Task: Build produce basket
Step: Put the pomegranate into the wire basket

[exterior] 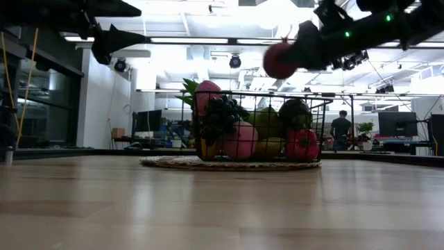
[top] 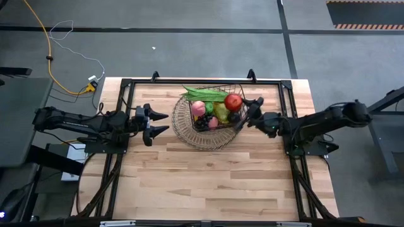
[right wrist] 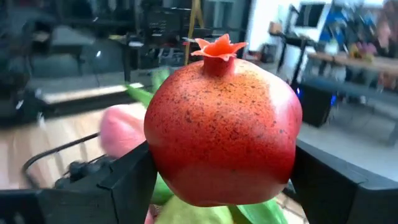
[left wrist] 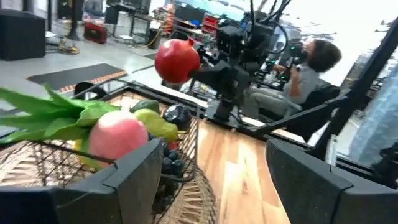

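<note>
The dark wire basket (top: 211, 107) stands at the table's far middle on a round shallow dish (top: 189, 129). It holds produce: a pink fruit (top: 199, 108), green pieces, dark grapes (exterior: 220, 114) and long green pods (top: 202, 93). My right gripper (top: 245, 110) is shut on a red pomegranate (top: 233, 101), held above the basket's right rim. My left gripper (top: 165, 122) hangs open and empty above the table, left of the basket, pointing level toward it. My right gripper pinches the pomegranate between its two fingers, one dark finger (right wrist: 130, 180) on each of its opposite sides (right wrist: 158, 155), on its lower half. The fingers come level from the table's right side. The fruit is lifted clear above the basket, upright, crown (right wrist: 219, 46) up.
Black frame rails (top: 126, 85) run along the table's far and side edges. Bare wood (top: 208, 183) fills the near half of the table. Beyond the table, a person (left wrist: 311, 68) sits at a desk and another (exterior: 340, 128) stands farther back.
</note>
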`<state>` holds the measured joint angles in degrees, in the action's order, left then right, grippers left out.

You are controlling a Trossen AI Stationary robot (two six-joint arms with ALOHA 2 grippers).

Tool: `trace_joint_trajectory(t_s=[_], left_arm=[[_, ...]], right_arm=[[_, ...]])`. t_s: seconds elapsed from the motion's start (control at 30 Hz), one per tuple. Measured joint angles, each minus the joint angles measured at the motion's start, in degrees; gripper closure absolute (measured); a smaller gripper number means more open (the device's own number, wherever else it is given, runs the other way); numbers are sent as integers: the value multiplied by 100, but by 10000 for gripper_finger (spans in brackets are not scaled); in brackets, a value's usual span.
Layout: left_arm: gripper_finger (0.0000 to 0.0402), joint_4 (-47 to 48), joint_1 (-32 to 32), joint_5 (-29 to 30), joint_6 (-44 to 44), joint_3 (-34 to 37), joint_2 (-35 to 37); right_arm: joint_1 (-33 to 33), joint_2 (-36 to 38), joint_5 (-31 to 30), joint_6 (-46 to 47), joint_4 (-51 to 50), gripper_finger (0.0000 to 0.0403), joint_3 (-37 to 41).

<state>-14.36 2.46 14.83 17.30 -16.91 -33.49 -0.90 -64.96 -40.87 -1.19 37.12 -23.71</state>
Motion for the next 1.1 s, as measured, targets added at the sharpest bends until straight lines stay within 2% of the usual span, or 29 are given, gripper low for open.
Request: trace_joint_trajectory(t_s=[0.13, 0.27, 0.53, 0.73, 1.1], left_arm=[[130, 1, 0, 105, 0, 2, -66], [130, 3, 0, 105, 2, 2, -131], [131, -8, 0, 126, 0, 2, -160], [131, -14, 0, 126, 0, 2, -160], [131, -21, 0, 126, 2, 4, -160]], right_arm=[[422, 139, 465, 645, -70, 102, 195], [758, -125, 1112, 913, -229, 102, 195], [1066, -315, 1108, 1148, -165, 102, 193], [1105, -311, 1107, 747, -178, 102, 193], [1105, -324, 1107, 712, -221, 102, 193]])
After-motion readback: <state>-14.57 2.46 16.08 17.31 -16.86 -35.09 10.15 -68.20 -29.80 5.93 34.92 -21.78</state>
